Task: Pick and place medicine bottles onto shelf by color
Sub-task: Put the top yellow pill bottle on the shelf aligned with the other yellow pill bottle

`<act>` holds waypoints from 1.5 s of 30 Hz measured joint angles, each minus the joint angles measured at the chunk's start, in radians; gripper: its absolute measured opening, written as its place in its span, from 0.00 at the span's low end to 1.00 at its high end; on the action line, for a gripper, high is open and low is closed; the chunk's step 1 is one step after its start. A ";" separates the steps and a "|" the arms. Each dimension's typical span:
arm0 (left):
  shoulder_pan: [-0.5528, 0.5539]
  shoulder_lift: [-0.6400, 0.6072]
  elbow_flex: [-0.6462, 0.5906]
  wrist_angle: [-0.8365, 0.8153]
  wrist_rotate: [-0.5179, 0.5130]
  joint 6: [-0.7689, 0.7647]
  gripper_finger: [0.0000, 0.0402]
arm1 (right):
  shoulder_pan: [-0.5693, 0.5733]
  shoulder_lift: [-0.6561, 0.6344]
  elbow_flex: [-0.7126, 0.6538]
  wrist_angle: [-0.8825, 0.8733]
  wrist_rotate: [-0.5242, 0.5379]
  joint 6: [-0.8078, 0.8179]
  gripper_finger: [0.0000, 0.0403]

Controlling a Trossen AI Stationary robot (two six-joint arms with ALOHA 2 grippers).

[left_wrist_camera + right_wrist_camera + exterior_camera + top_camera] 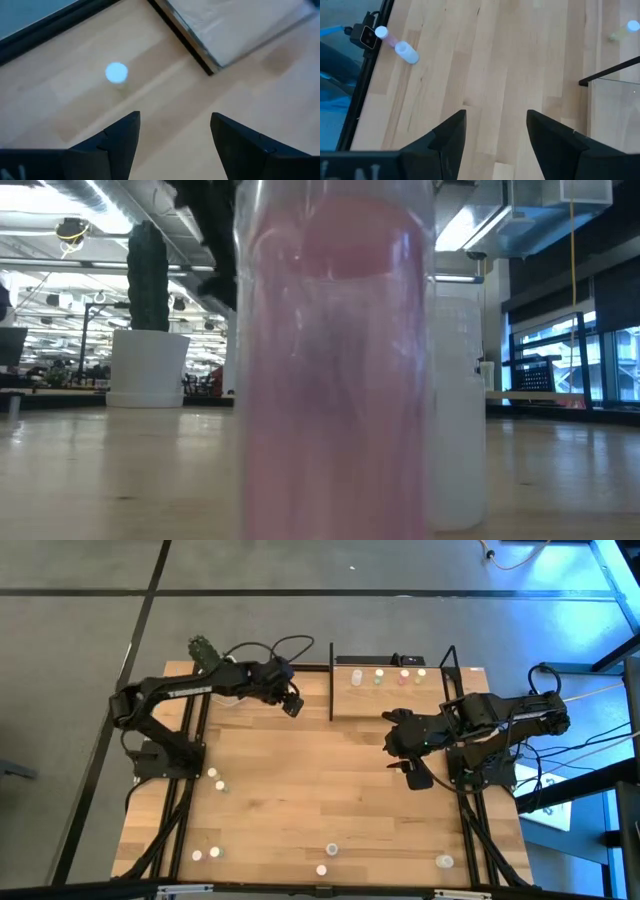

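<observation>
Wooden shelf (pixel 390 690) at the table's far edge carries four medicine bottles (pixel 379 677). Left gripper (pixel 293 705) hovers just left of the shelf, fingers wide, empty. Right gripper (pixel 398 748) hangs beside its right front corner, fingers parted, empty.

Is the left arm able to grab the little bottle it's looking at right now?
Probably yes. The left gripper is open and empty, and the white-capped bottle stands alone on bare tabletop just ahead of its fingers. The shelf sits off to one side, apart from the bottle, so nothing seems to block the way.
</observation>
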 joint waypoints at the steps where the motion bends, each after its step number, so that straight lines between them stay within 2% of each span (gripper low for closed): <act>1: 0.009 0.018 0.000 0.011 0.000 0.004 0.59 | 0.000 0.000 0.000 0.000 0.000 0.000 0.52; 9: 0.046 0.138 -0.001 0.095 -0.008 0.001 0.59 | 0.000 0.000 0.000 0.000 0.001 0.002 0.52; 19: 0.034 0.202 -0.001 0.098 -0.183 0.002 0.59 | 0.000 0.000 0.000 0.001 0.003 0.007 0.52; 27: 0.031 0.203 -0.001 0.101 -0.170 0.001 0.59 | -0.003 0.000 0.000 0.001 0.002 0.026 0.52; 45: 0.012 0.239 -0.002 0.132 -0.216 -0.028 0.59 | -0.003 0.000 0.000 0.001 0.001 0.025 0.52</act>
